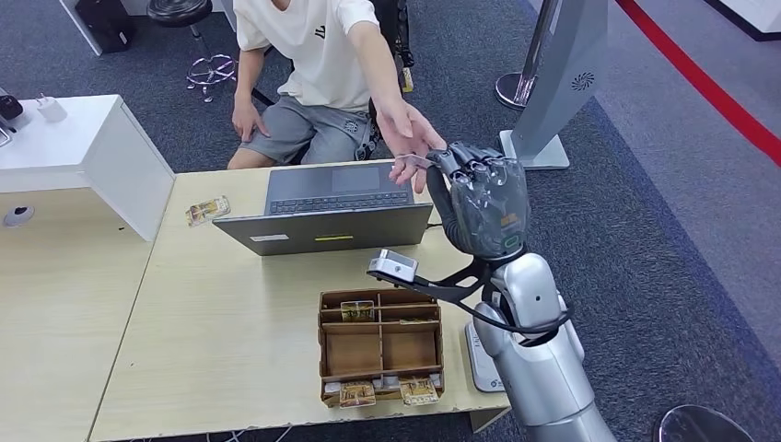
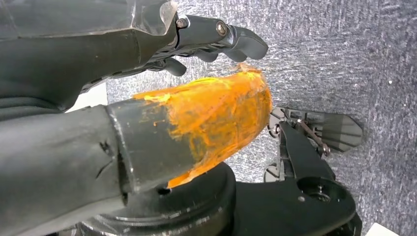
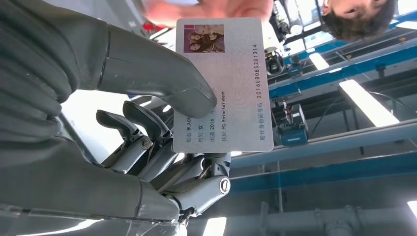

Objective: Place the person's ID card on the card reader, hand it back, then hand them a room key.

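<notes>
From behind the desk [image 1: 230,350], a person's hand [image 1: 410,138] reaches over the laptop by the ID card [image 3: 231,83].

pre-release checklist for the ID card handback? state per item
1. ID card pinched by right hand: ok.
2. Person's hand open, palm up, at the right hand: ok.
3. Card touching their palm: cannot tell, fingers hide it in the head view.
4. Left hand hanging over carpet, holding nothing: ok.
5. Room key cards in the wooden organizer for the next step: ok.
</notes>
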Available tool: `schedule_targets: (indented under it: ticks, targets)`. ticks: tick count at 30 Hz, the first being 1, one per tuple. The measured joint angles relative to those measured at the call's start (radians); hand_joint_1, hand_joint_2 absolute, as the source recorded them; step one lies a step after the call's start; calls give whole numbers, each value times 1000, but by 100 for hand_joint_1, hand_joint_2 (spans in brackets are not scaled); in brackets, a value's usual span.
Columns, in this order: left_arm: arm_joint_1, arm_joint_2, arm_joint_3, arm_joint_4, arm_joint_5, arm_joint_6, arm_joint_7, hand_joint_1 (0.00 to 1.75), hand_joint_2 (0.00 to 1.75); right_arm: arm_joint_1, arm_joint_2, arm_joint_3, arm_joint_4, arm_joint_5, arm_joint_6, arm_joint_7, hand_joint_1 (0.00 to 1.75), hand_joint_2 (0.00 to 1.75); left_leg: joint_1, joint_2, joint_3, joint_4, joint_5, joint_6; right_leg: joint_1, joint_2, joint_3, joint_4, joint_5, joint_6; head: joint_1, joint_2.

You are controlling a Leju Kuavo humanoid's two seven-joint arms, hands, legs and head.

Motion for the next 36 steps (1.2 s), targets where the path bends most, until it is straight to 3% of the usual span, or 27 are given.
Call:
schedule_targets:
  ticks: [7,11,12,18,26,30,36]
  targets:
    - [-17,-8,-28,0,-12,-3,11,0,0,-87,13,35,93,110,0,93,175,175,0,0,0,0,0,0,0,0,0,0,0,0,0,0]
    - [-23,-12,-40,0,-12,-4,14,0,0,-120,8,69,131,138,-1,171,6,175,0,0,0,0,0,0,0,0,0,0,0,0,0,0]
    - [-24,-13,-42,0,-11,-4,15,0,0,-130,2,84,142,139,-1,203,0,175,0,0,0,0,0,0,0,0,-1,0,0,0,0,0]
    - [-25,-15,-50,0,-8,-6,15,0,0,-163,-52,173,193,140,-1,349,0,175,0,0,0,0,0,0,0,0,-1,0,0,0,0,0]
    - [-23,-16,-57,0,5,-6,11,0,0,-155,-107,232,205,139,-2,404,0,175,0,0,0,0,0,0,0,0,-1,0,0,0,0,0]
    - [-22,-16,-57,0,14,-6,5,0,0,-105,-110,220,145,132,-2,336,0,175,0,-1,0,0,0,0,0,0,-1,0,0,-1,0,0]
    - [-10,-16,-57,0,33,-3,-10,0,0,41,-64,138,-38,54,-3,114,0,175,0,-1,-1,0,0,0,0,-1,-1,0,0,0,0,0]
